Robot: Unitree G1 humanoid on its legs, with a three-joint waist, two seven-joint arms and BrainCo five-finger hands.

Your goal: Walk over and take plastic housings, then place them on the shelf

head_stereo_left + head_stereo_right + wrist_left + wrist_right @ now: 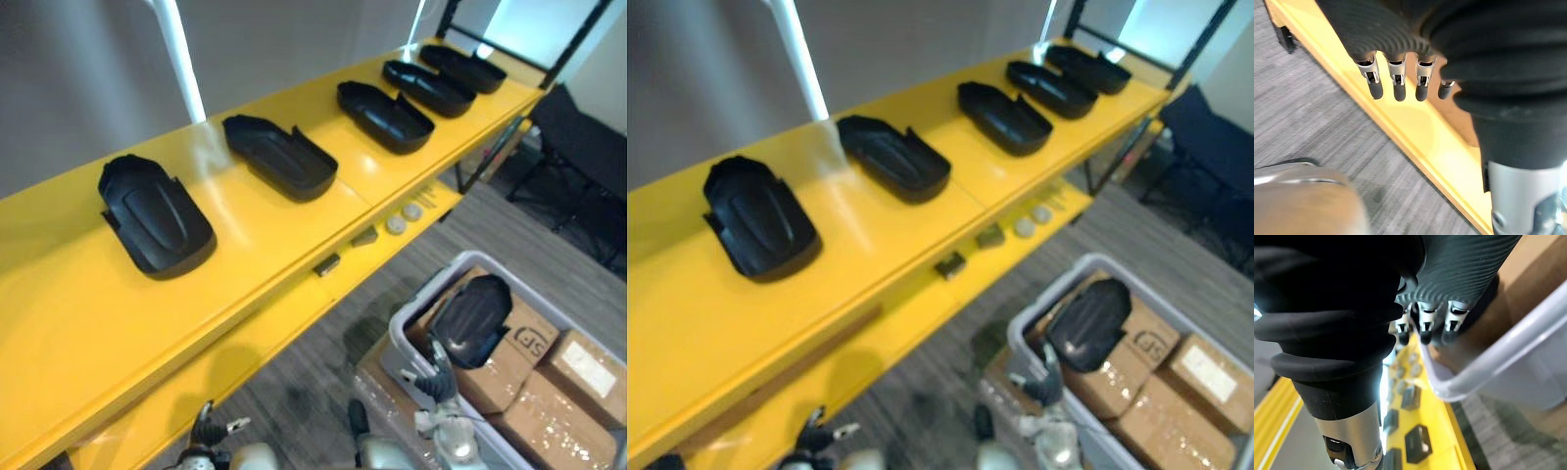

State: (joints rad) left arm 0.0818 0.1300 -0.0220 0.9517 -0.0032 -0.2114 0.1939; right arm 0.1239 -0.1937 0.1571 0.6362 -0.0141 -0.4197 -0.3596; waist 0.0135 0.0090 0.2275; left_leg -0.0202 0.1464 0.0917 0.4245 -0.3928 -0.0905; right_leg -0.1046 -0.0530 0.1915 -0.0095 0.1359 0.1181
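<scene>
Fingers slack, empty.
Beyond fingers of right hand: grey bin rim, plastic housing; of left hand: yellow shelf.

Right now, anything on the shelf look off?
The nearest housing on the yellow shelf lies hollow side up; the four housings beyond it appear to lie the same way. Nothing looks spilled or damaged.

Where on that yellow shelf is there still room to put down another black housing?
The widest bare patch is the near end of the shelf, this side of the nearest housing. A narrower gap lies between it and the second housing. The three far housings sit close together: crowded there.
</scene>
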